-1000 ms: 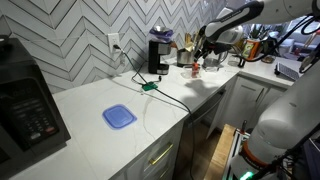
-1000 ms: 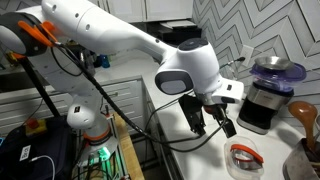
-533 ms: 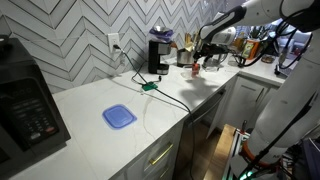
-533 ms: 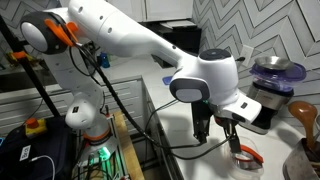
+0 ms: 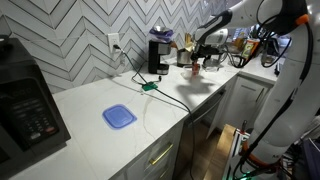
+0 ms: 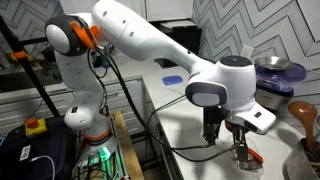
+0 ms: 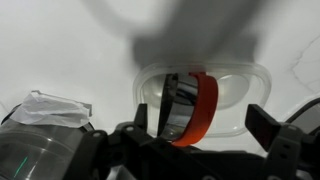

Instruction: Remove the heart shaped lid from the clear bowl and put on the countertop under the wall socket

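The heart shaped lid [image 7: 203, 100] shows as a red loop standing tilted on edge in the clear bowl [image 7: 243, 85], which sits on the white countertop [image 5: 85, 125]. My gripper [image 7: 203, 120] is open just above the bowl. One finger is on each side of the lid, with the lid nearer the left finger. In an exterior view the gripper [image 6: 238, 140] hangs right over the red-rimmed lid [image 6: 247, 158]. In an exterior view the gripper [image 5: 199, 62] is at the far end of the counter. The wall socket [image 5: 114, 43] is in the herringbone tile, well away from the gripper.
A flat blue square lid [image 5: 119, 116] lies mid-counter. A black coffee maker [image 5: 157, 55] with a cable stands beside the socket. A microwave [image 5: 25, 105] sits at the near end. A pot of utensils and a glass jug stand close behind the bowl.
The arm has swung along the counter and come down. The gripper, which was beside and above the bowl, now hangs over it with the lid between its fingers.
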Available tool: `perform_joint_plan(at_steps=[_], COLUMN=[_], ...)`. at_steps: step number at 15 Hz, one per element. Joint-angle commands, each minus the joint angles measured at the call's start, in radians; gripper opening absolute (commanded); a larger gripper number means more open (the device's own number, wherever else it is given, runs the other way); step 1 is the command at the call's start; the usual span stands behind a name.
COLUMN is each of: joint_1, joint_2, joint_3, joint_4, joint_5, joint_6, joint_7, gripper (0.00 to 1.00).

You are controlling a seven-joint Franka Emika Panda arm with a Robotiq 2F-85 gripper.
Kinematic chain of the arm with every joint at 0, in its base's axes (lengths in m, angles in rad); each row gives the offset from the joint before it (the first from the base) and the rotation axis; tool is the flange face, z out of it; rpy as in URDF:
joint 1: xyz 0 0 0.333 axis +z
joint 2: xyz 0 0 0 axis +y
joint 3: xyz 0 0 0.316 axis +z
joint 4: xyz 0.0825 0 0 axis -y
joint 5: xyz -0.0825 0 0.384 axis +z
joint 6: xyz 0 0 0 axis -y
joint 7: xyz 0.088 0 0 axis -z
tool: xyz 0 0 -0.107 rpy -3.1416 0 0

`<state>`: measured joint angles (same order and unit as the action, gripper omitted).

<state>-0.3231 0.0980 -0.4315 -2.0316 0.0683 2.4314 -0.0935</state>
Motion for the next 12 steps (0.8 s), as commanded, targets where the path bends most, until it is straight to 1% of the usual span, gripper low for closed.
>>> perform_joint_plan(at_steps=[1, 3, 4, 5, 6, 7, 8, 9, 12], joint_1=[-0.033, -0.038, -0.04, -0.042, -0.042, -0.042, -0.042, -0.042, -0.039], joint_2=[0.057, 0.076, 0.083, 0.089, 0.091, 0.095, 0.093, 0.093, 0.053], joint_3=[0.021, 0.025, 0.027, 0.028, 0.029, 0.03, 0.031, 0.031, 0.029], joint_4=[0.058, 0.07, 0.074, 0.076, 0.078, 0.081, 0.083, 0.084, 0.072], joint_5=[-0.003, -0.005, -0.002, -0.002, -0.005, -0.006, -0.012, -0.015, -0.036], joint_6=[-0.03, -0.025, -0.022, -0.022, -0.021, -0.022, -0.025, -0.024, -0.023], joint_7=[0.057, 0.079, 0.086, 0.093, 0.1, 0.106, 0.109, 0.111, 0.103], gripper=[1.0, 0.99, 0.75, 0.74, 0.69, 0.61, 0.51, 0.45, 0.2])
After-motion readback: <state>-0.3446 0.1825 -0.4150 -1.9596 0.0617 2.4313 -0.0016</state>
